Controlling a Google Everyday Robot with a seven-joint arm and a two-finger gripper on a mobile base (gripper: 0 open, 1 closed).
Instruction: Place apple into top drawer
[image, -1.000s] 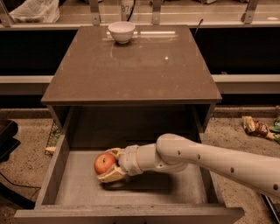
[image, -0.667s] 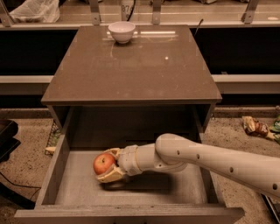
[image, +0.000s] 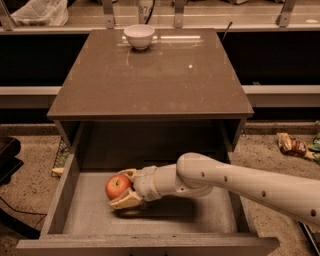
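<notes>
The top drawer (image: 60, 200) is pulled wide open below the brown cabinet top, and its pale grey floor shows. The red-orange apple (image: 117, 186) is inside the drawer at its left-middle, low over the floor. My gripper (image: 124, 188) reaches in from the right on a white arm. Its two pale fingers (image: 126, 201) sit above and below the apple's right side and are opening.
A white bowl (image: 139, 35) stands at the back of the cabinet top (image: 150, 75). Snack wrappers (image: 292, 145) lie on the speckled floor at the right. A dark object (image: 7, 160) stands at the far left. A counter runs along the back.
</notes>
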